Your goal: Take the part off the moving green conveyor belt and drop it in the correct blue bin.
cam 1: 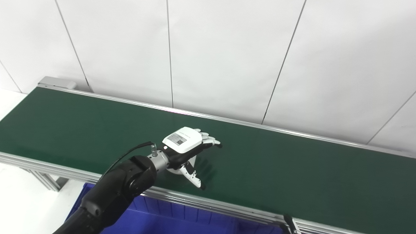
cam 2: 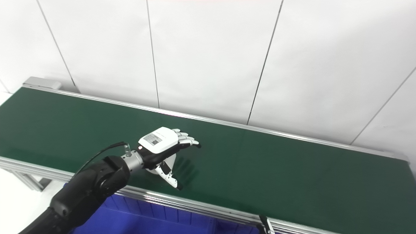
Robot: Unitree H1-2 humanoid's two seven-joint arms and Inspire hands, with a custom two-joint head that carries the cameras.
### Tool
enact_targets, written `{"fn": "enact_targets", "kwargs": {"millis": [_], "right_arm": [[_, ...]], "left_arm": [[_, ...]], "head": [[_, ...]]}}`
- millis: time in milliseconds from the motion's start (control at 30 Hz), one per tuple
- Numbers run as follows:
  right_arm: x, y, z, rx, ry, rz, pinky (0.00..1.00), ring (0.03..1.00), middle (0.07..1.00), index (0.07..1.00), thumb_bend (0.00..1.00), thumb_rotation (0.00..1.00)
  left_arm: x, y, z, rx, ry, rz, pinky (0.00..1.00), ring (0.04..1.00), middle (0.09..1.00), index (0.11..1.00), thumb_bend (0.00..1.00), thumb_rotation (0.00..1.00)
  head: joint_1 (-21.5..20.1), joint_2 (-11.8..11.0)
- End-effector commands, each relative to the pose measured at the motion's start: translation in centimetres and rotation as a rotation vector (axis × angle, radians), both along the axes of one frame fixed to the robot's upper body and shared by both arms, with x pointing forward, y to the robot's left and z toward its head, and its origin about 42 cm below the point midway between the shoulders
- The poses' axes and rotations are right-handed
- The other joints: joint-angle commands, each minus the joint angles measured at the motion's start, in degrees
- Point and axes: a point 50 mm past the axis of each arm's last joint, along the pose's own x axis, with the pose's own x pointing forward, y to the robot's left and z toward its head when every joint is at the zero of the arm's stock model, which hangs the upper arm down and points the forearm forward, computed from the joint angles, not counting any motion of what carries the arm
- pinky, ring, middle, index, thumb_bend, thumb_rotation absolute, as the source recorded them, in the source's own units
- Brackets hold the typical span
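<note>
Left eye view showed a blue bin (cam 1: 169, 221) nearest, tucked under the belt's near edge, its ribbed wall partly hidden by the black left arm (cam 1: 107, 195) crossing over it. A metal rail (cam 1: 227, 208) ran along that near edge, and the right hand's fingertips poked up at the bottom right; the rest of that hand was out of view. Over the near half of the green belt (cam 1: 292, 169) hung the left hand (cam 1: 187, 149), fingers (cam 1: 211, 141) stretched out and spread, thumb pointing down toward the rail, holding nothing. A pale rounded shape beneath the palm could not be made out, so whether it was the part I cannot tell. Belt lay bare to both sides of the hand. Beyond the far rail stood a white panelled wall (cam 1: 227, 58).
</note>
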Motion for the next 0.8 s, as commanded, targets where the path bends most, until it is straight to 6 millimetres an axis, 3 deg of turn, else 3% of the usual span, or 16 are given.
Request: {"fn": "enact_targets", "kwargs": {"millis": [0, 233, 400, 533, 667, 700, 733, 767], "right_arm": [[0.1, 0.2, 1.2, 0.025, -0.080, 0.000, 0.87, 0.869, 0.910, 0.898, 0.70, 0.95], [-0.1, 0.1, 1.3, 0.034, -0.079, 0.003, 0.87, 0.852, 0.903, 0.890, 0.70, 0.94], [-0.1, 0.1, 1.3, 0.038, -0.077, 0.004, 0.87, 0.842, 0.900, 0.891, 0.71, 0.94], [-0.2, 0.2, 1.4, 0.041, -0.076, -0.001, 0.86, 0.823, 0.892, 0.891, 0.70, 0.94], [-0.2, 0.3, 1.5, 0.046, -0.076, 0.000, 0.87, 0.817, 0.890, 0.892, 0.70, 0.94], [-0.2, 0.3, 1.5, 0.045, -0.076, 0.002, 0.88, 0.817, 0.890, 0.895, 0.71, 0.94], [-0.2, 0.3, 1.5, 0.045, -0.075, 0.003, 0.89, 0.816, 0.890, 0.897, 0.71, 0.94], [-0.1, 0.3, 1.5, 0.047, -0.075, 0.003, 0.90, 0.815, 0.890, 0.900, 0.71, 0.94]], "left_arm": [[1.7, 0.2, 1.8, -0.007, -0.084, -0.003, 0.91, 0.894, 0.871, 0.845, 0.98, 0.39], [2.7, 1.2, 0.4, 0.077, -0.014, 0.052, 0.95, 0.905, 0.867, 0.852, 0.95, 0.35], [2.8, 1.1, 0.3, 0.135, -0.008, 0.066, 0.91, 0.878, 0.846, 0.837, 0.96, 0.31], [2.7, 0.7, 0.8, 0.168, -0.010, 0.103, 0.67, 0.727, 0.752, 0.761, 0.95, 0.12], [2.7, 0.5, 1.4, 0.185, 0.003, 0.118, 0.55, 0.598, 0.657, 0.681, 0.92, 0.02], [2.7, 0.4, 1.6, 0.194, 0.014, 0.118, 0.50, 0.548, 0.621, 0.641, 0.87, 0.01], [2.7, 0.3, 1.7, 0.201, 0.023, 0.118, 0.45, 0.511, 0.594, 0.554, 0.67, 0.03], [2.7, 0.2, 1.8, 0.197, 0.036, 0.120, 0.38, 0.447, 0.519, 0.526, 0.57, 0.02]], "head": [[0.04, -0.02], [-0.31, 0.40], [-0.40, 0.61], [-0.56, 0.76], [-0.76, 0.89], [-0.79, 0.91], [-0.79, 0.91], [-0.81, 0.95]]}}
